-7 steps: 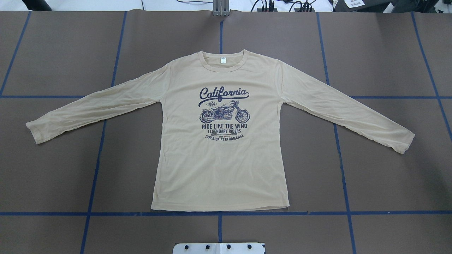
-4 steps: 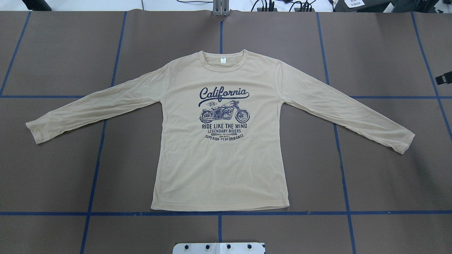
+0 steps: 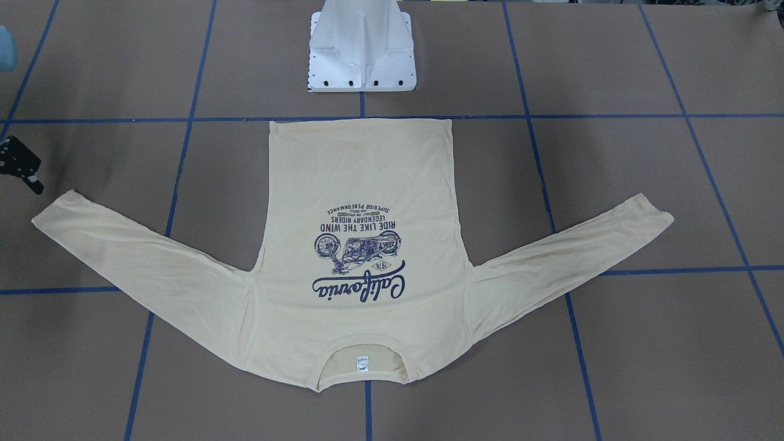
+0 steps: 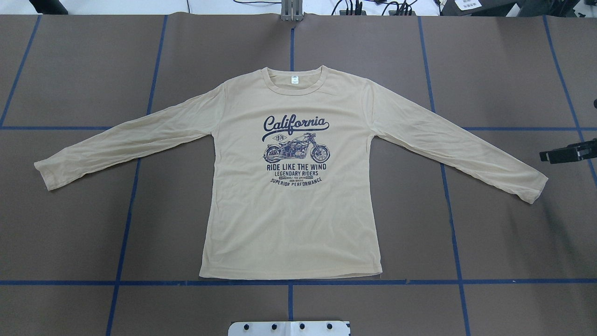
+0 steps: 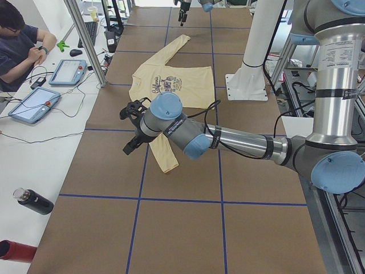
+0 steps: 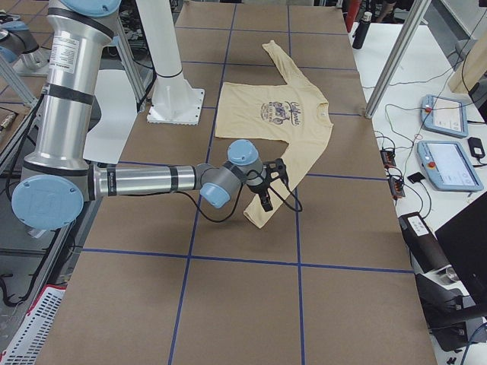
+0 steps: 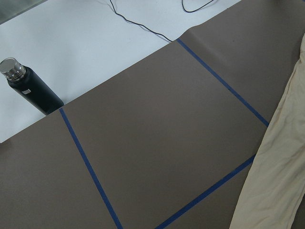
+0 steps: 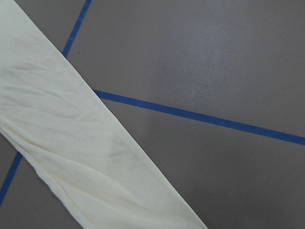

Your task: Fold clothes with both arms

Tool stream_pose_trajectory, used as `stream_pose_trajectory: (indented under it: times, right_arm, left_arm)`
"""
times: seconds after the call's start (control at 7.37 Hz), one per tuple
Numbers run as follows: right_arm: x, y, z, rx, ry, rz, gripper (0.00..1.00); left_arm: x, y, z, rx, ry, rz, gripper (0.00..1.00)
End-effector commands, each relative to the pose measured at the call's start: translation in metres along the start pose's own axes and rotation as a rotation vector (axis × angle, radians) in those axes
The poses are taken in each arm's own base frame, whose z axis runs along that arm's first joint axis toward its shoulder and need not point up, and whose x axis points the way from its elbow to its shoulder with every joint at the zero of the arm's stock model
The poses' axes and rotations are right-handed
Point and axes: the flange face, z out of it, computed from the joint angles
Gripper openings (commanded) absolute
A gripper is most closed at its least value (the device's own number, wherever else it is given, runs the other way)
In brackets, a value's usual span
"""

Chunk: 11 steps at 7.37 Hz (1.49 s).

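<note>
Shirt [image 4: 289, 205] lies flat, print up, sleeves spread on the tabletop [image 4: 93, 70]; right gripper [image 4: 562, 153] and left gripper [image 5: 128, 132] hover near the cuffs, whether open or closed I cannot tell

Cream shirt [image 3: 361, 177] flat on taped brown table [image 3: 643, 343], sleeves outspread.

Bright, even, sharp; mild glare on the table [image 8: 205, 67], faint shadow under the shirt [image 4: 289, 224]

Overhead: steep down, shirt [image 4: 289, 224] collar toward frame top. Front-facing: opposite side, same shirt inverted. Side cams: oblique from ends of table [image 5: 182, 228]. Wrist cams: close over sleeves [image 8: 71, 143]
</note>
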Motion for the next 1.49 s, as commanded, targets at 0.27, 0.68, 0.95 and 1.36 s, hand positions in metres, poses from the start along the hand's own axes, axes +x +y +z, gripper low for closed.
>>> stream_pose_trajectory:
  times: [0.27, 0.68, 0.95, 1.36]
  right_arm:
    - [0.011, 0.035, 0.057, 0.009, 0.045, -0.024, 0.77]
    - [0.009, 0.045, 0.072, 0.001, 0.075, -0.046, 0.73]
    - [0.011, 0.05, 0.078, -0.008, 0.085, -0.05, 0.68]
    - [0.019, 0.058, 0.08, -0.015, 0.104, -0.045, 0.64]
  left_arm:
    - [-0.001, 0.004, 0.001, -0.004, 0.0, -0.004, 1.0]
    - [-0.001, 0.003, 0.001, -0.004, 0.0, -0.004, 1.0]
    - [-0.001, 0.005, 0.001, -0.005, -0.001, -0.005, 1.0]
    - [0.0, 0.013, 0.001, -0.012, -0.001, -0.011, 1.0]
